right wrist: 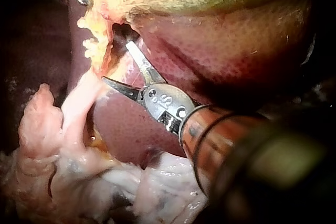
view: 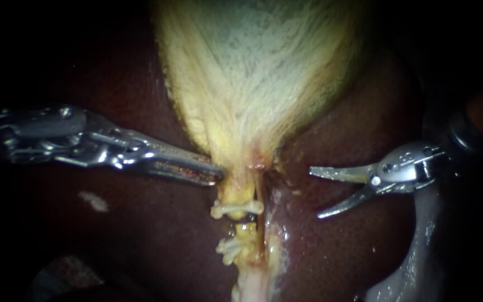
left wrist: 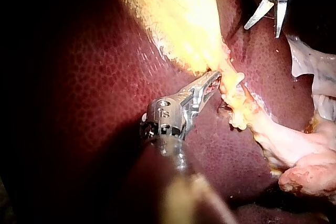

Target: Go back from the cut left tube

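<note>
Right instrument (view: 315, 193) first: its hand is wide open, two slim blades spread in a V with nothing between them. The tips point at the stalk under the gallbladder (view: 252, 72) but stand apart from it. A strip of bare liver (view: 331, 246) shows between the blade tips and the stalk. Behind the hand, toward the endoscope view's right, there is open dark liver up to a band of pale tissue (view: 415, 257) running down just beneath the instrument's wrist. From the right wrist camera the upper blade reaches close to the raw red notch at the foot of the gallbladder. The lower blade sits near a pale pink strand; whether either blade touches, I can't tell.

The cut tube (view: 246, 236) hangs straight down from the gallbladder's narrow end, in the middle of the endoscope view. A pale clip (view: 237, 208) lies across it, with a dark gap just under that. Lower down is a second knobbly pale lump; clip or tissue, can't say. A thin reddish-brown strand runs alongside on the right.

Left instrument (view: 216, 174) comes in from the left, lying low over the liver. Its hand is closed on the edge of the gallbladder's narrow end just above the clip, both jaws on the yellow tissue. It stands across the stalk from the right instrument, well apart from it.
</note>
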